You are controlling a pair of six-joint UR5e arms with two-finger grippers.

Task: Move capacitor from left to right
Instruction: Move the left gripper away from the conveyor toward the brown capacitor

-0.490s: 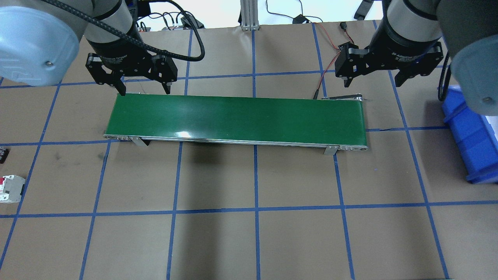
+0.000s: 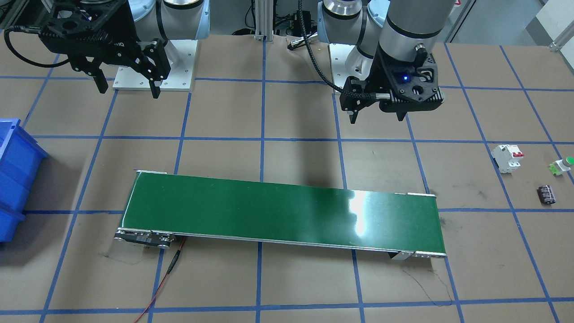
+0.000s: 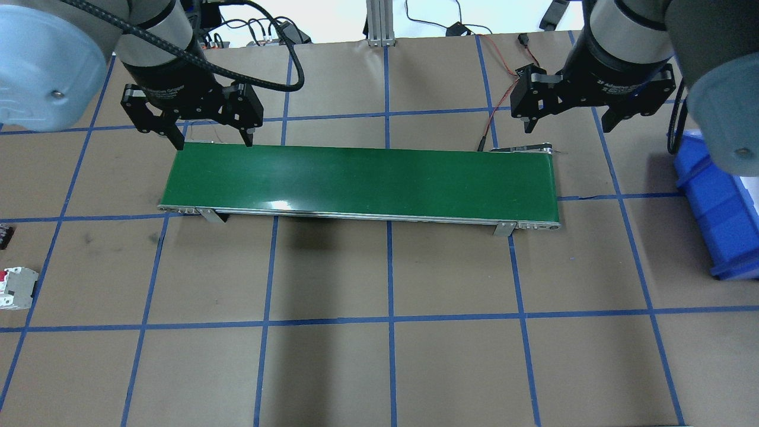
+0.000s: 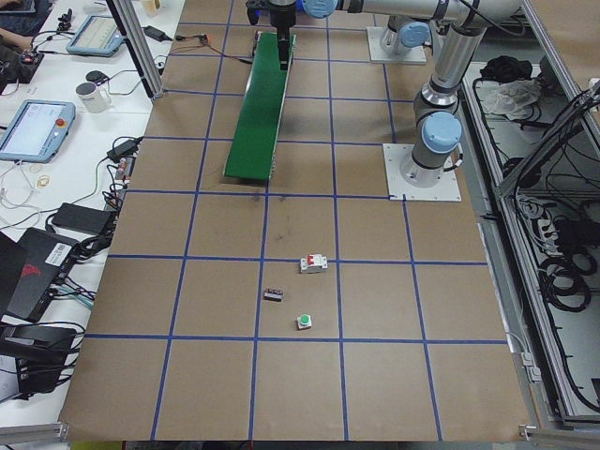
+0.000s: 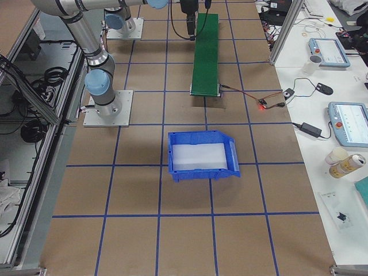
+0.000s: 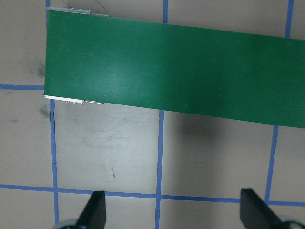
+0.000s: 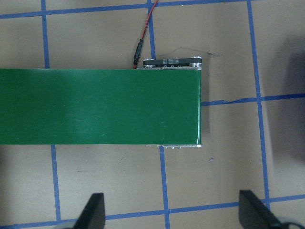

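Black left jaws stand spread wide with nothing between them, hanging high near the left end of the green conveyor belt [image 3: 362, 178]. Against the overhead view of half a second back, we find they have slid a little further toward the robot's left. The right jaws, equally spread and empty, have not shifted from above the belt's right end.

Moving outward, we find the capacitor [image 2: 546, 195] lying on its side on the brown table [image 3: 391, 356], well apart from the belt's left end and from the left jaws. It sits near a white circuit breaker [image 2: 507, 158] and a green-capped push button [image 2: 563, 166], touching neither. A blue bin [image 2: 13, 179] waits beyond the right end.

We read the small slide as the left arm setting off toward the capacitor. Nothing is picked yet, so the whole transfer lies ahead.
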